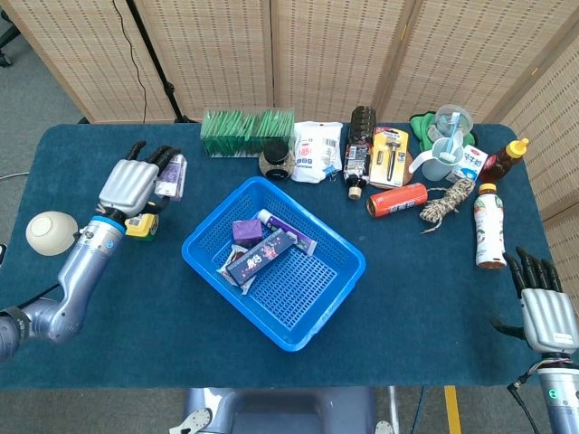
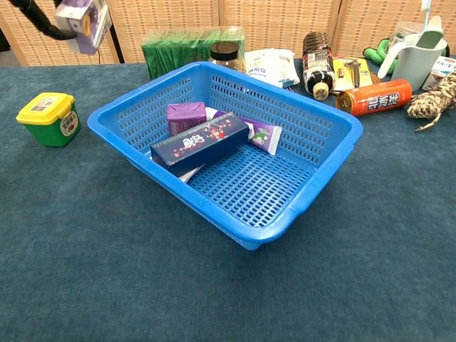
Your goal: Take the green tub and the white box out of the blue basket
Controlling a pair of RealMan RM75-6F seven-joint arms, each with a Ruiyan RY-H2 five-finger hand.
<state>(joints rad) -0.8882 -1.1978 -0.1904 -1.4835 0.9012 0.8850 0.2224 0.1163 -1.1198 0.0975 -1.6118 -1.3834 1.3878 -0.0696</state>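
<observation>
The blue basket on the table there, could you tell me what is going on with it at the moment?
The left hand holds the white box in the air, out past the blue basket and above the green tub, which already sits on the table outside it. A dark blue box and some purple packets remain in the basket. The right hand is at the table's far right edge, open and holding nothing.
</observation>
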